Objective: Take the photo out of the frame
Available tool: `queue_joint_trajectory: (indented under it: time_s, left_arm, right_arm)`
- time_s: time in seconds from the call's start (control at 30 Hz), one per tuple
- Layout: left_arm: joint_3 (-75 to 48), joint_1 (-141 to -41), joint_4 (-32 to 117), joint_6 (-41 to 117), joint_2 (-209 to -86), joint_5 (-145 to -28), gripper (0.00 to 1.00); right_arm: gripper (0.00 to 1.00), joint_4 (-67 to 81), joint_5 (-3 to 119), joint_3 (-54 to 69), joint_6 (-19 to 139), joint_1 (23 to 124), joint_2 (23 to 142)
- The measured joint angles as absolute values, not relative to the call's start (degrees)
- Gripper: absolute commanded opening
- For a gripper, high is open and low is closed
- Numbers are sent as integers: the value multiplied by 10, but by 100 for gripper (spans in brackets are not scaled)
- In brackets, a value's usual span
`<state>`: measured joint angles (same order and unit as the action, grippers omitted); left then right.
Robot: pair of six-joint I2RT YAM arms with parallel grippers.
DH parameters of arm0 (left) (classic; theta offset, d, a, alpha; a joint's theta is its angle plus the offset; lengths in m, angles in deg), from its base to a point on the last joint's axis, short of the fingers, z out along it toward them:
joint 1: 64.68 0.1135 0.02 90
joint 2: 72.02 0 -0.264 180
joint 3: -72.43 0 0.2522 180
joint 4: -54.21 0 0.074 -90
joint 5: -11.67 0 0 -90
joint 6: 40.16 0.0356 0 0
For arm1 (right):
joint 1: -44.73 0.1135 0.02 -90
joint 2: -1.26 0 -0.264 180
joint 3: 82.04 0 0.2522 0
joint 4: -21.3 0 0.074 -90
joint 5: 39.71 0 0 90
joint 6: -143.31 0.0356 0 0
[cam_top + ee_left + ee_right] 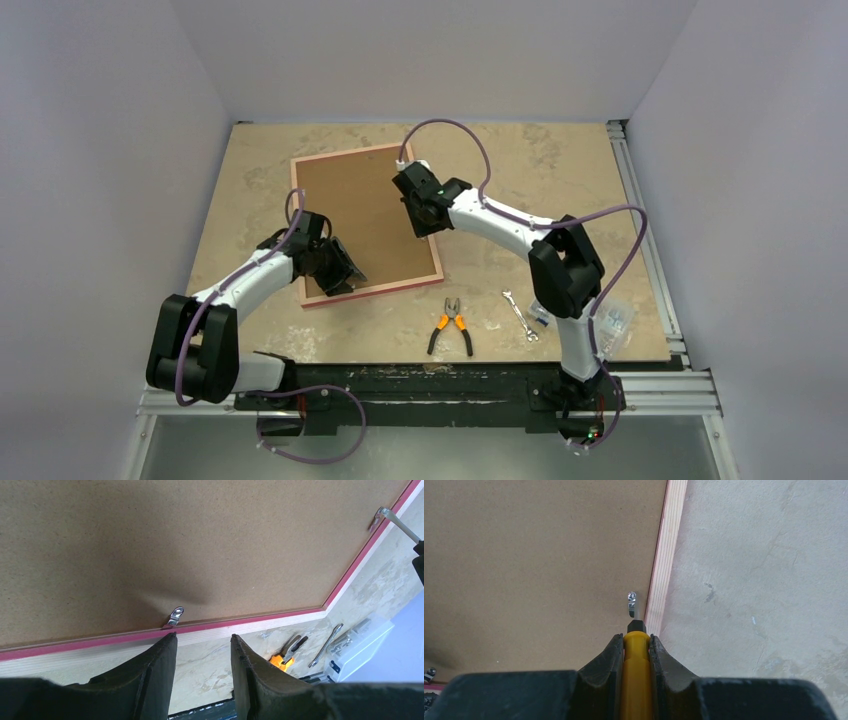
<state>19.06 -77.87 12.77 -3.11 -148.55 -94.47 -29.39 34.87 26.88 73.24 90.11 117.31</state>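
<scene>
The table (pixel 560 190) is carrying the frame (pixel 360 200), lying face down left of the middle, brown board up. The left gripper (pixel 202 640) is hovering spread and empty over the near edge, by a metal clip (pixel 175 616). The right gripper (pixel 636 637) is clenching a yellow screwdriver (pixel 636 680), its tip at a second clip (pixel 632 602).

Matt, finely speckled brown fibreboard back of frame (pixel 360 210), with pale layered wood edge; shiny metal clip (pixel 175 616); smooth mottled stone-look counter (pixel 560 170); glossy yellow plastic tool handle (pixel 636 675).
</scene>
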Motion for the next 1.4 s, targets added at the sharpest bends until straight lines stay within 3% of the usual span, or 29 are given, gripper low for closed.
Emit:
queue_joint_trajectory:
  time_s: [0.27,0.63,0.93,1.1,1.4]
  left_arm:
    - [191,-779,128,-31,-1486,-945,44]
    - [194,-779,140,-30,-1480,-954,54]
    - [221,-790,171,12,-1390,-945,63]
    - [215,-874,190,77,-1330,-917,69]
    - [145,-1002,184,226,-1404,-900,69]
  right_arm:
    - [0,-286,374,248,765,897,1155]
    - [0,-277,448,208,800,914,1100]
    - [0,-222,433,42,834,914,870]
    - [0,-194,420,-67,852,913,767]
    - [0,-171,379,-212,890,913,562]
